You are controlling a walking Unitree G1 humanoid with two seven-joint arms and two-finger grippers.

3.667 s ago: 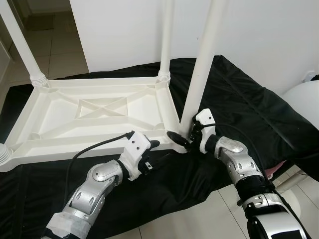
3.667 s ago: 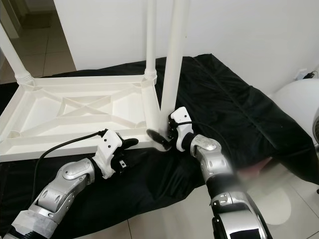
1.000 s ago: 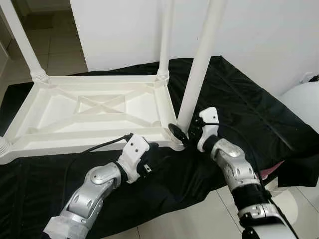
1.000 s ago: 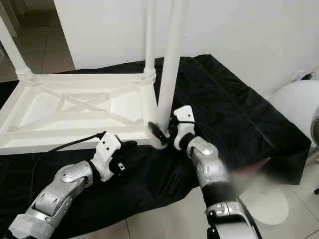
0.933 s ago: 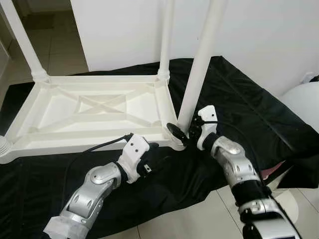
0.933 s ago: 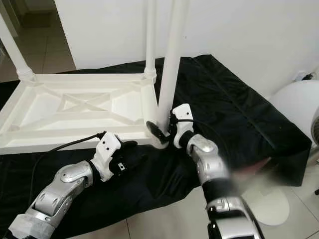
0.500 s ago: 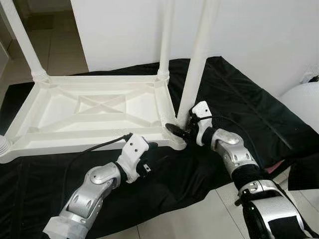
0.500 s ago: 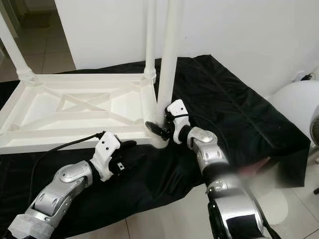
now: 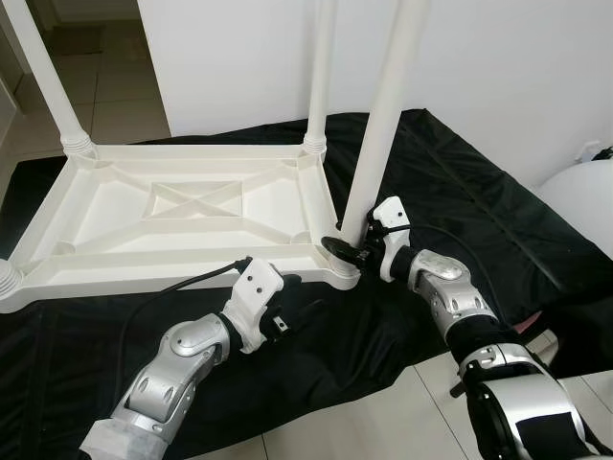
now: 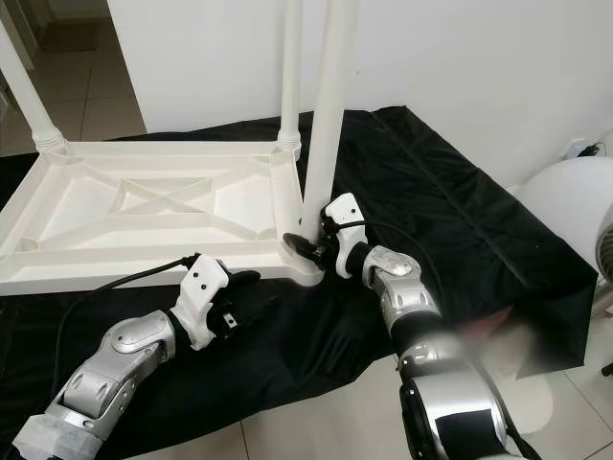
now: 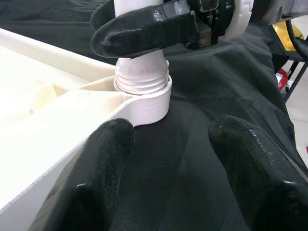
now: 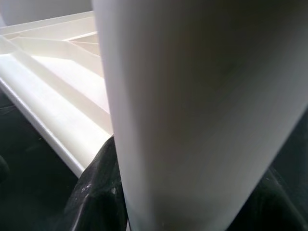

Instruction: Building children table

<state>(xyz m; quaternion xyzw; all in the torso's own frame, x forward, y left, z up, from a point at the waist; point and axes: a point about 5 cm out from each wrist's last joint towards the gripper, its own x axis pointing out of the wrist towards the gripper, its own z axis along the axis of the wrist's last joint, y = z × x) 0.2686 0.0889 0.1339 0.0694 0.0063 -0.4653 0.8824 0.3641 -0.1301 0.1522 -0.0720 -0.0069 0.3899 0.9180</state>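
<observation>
here the white plastic table top point(image 9: 182, 216) lies upside down on a black cloth point(image 9: 460, 201) spread over a raised table above the tiled floor point(image 9: 115, 105), ribbed underside facing up. legs stand upright in the two far corners: one at the far left corner point(image 9: 43, 81) and one at the far right corner point(image 9: 321, 72). a further leg point(image 9: 383, 115) stands in the near right corner socket point(image 11: 144, 94), its threaded end seated in the round collar.

the right gripper point(image 9: 352, 251) is closed around the base of this near right leg, just above the socket; one black finger point(image 11: 144, 31) crosses the front of the leg in the left wrist view.

the left gripper point(image 9: 287, 309) rests low over the black cloth, just in front of the table top's near edge and near the same socket. its two fingers point(image 11: 101, 168) are spread apart and grip nothing. a black cable point(image 9: 182, 283) runs from its wrist across the near rim of the table top.
</observation>
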